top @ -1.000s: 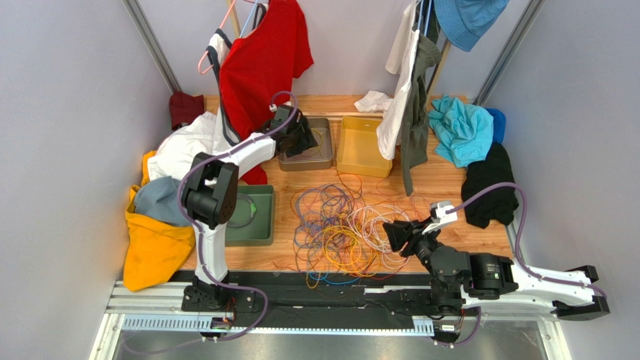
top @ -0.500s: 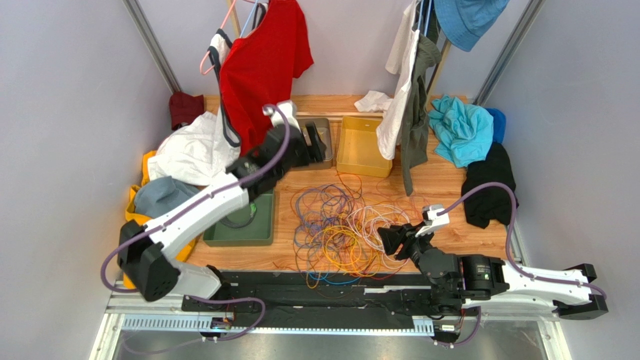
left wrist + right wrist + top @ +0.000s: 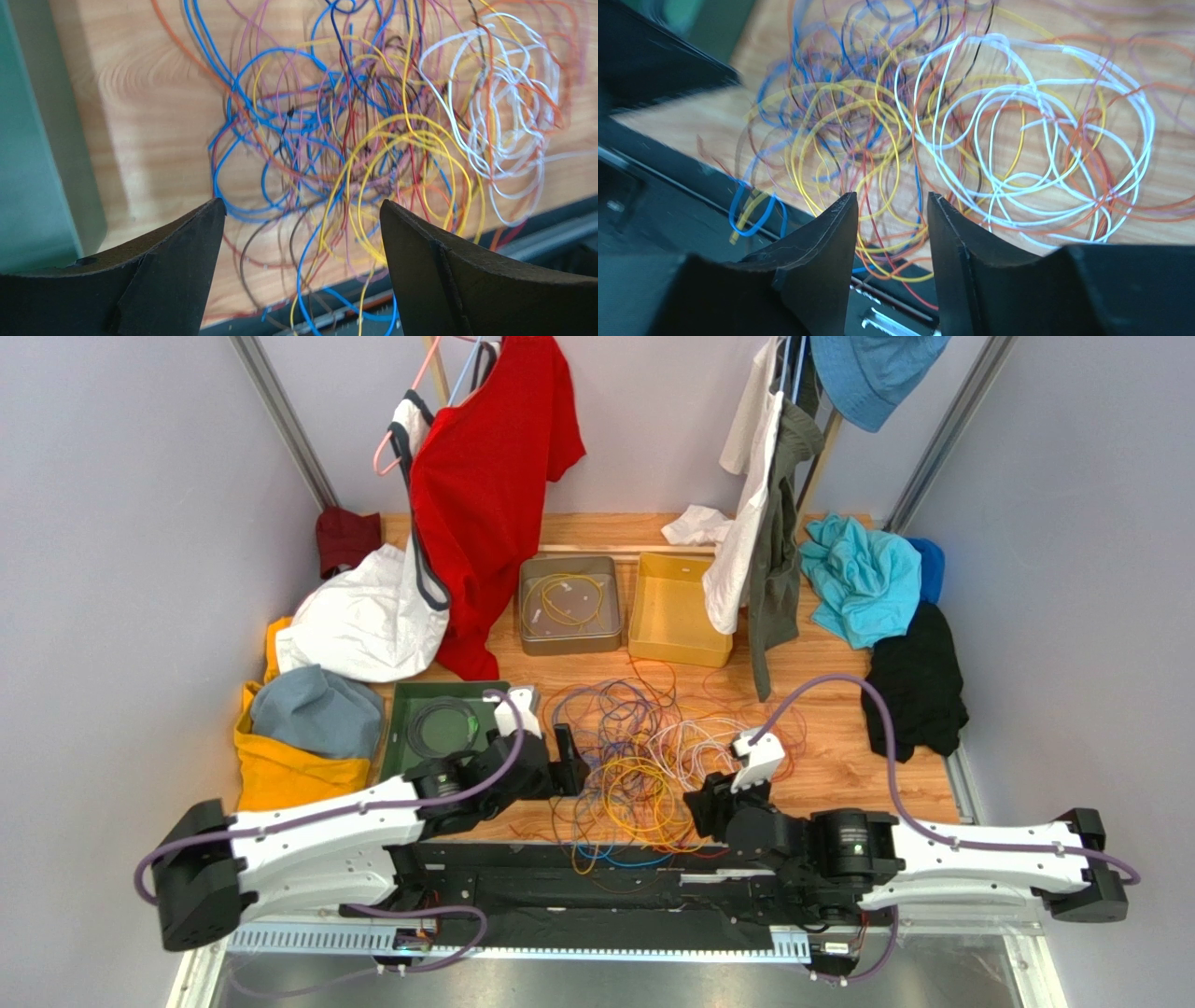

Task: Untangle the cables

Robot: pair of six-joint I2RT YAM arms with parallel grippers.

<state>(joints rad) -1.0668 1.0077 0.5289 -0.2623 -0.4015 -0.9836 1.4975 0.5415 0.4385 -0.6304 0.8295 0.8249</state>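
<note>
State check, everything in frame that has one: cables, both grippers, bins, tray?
Cables: tangled in one pile.
Left gripper: open wide, empty, above the pile's left side.
Right gripper: open by a narrow gap, nothing gripped, at the pile's near right edge.
Grey bin: holds one looped yellow cable.
Yellow bin: looks empty.
Green tray: holds a coil, colour unclear.

Bright, even light from overhead — shadows soft on desk (image 3: 842, 756). Top view sharp. Wrist views softer: cables (image 3: 829, 133) motion-smeared, left pincer (image 3: 302, 204) dark, blurry-edged.
</note>
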